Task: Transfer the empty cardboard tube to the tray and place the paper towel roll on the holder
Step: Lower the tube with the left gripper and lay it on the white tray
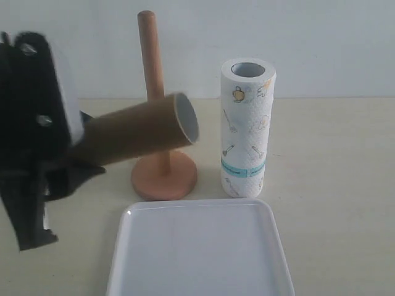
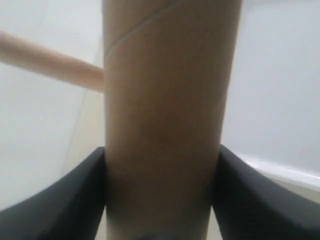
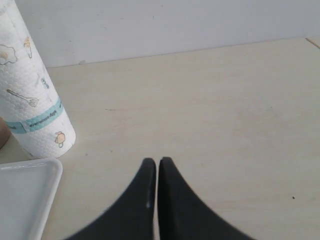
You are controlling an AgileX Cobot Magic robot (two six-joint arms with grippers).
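Note:
My left gripper (image 1: 77, 154) is shut on the brown cardboard tube (image 1: 142, 129), holding it nearly level in the air, its open end toward the roll. In the left wrist view the tube (image 2: 167, 110) fills the gap between the black fingers (image 2: 75, 200). Behind the tube stands the wooden holder (image 1: 162, 176), bare post upright; its post (image 2: 50, 62) also shows past the tube. The white paper towel roll (image 1: 247, 126) stands upright right of the holder. The white tray (image 1: 200, 253) lies in front, with nothing on it. My right gripper (image 3: 158, 162) is shut on nothing, off to the roll's (image 3: 30, 90) right.
The tray's corner (image 3: 30, 190) lies near the roll in the right wrist view. Pale tabletop (image 1: 333, 185) stretches right of the roll. A white wall backs the table.

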